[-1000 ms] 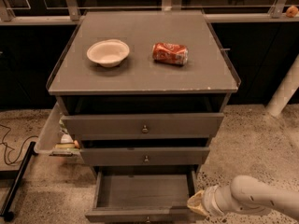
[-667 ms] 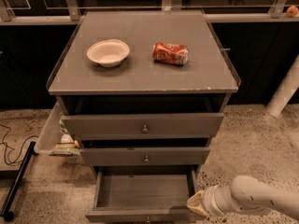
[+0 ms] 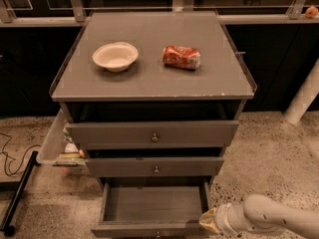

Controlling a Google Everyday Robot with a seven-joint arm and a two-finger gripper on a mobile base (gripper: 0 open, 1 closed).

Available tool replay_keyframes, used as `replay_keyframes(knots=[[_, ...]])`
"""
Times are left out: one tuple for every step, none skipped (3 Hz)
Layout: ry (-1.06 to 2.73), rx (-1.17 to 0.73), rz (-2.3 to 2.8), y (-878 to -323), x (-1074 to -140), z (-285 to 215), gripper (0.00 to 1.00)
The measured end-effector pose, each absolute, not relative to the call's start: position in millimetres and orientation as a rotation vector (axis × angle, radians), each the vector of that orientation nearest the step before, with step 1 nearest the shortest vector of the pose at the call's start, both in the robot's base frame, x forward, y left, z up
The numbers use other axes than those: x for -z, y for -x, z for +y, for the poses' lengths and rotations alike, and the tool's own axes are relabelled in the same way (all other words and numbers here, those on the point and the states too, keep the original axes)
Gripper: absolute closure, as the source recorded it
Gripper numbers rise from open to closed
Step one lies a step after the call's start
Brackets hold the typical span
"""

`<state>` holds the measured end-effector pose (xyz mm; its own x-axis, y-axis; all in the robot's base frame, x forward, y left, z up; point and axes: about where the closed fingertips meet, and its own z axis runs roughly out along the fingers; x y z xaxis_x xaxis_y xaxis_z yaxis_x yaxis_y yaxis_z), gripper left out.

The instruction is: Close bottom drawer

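Pale gripper (image 3: 208, 221) at the right front corner of the shallow grey wooden bottom drawer (image 3: 152, 203), the drawer unmoved since a second ago, the gripper slightly lower.
Pulled out of the grey cabinet (image 3: 149, 78) toward the camera, the drawer's front runs left to right; I cannot tell whether the gripper clasps it.
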<state>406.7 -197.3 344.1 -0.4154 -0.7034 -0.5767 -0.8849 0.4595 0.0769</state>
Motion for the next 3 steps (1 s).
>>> replay_keyframes(knots=[[1.314, -0.547, 2.178, -407.8, -300.5, -195.4, 1.0], [1.342, -0.586, 2.099, -402.3, -256.1, -192.4, 1.0], [1.402, -0.61, 2.046, -394.0, -224.1, -183.7, 1.0]])
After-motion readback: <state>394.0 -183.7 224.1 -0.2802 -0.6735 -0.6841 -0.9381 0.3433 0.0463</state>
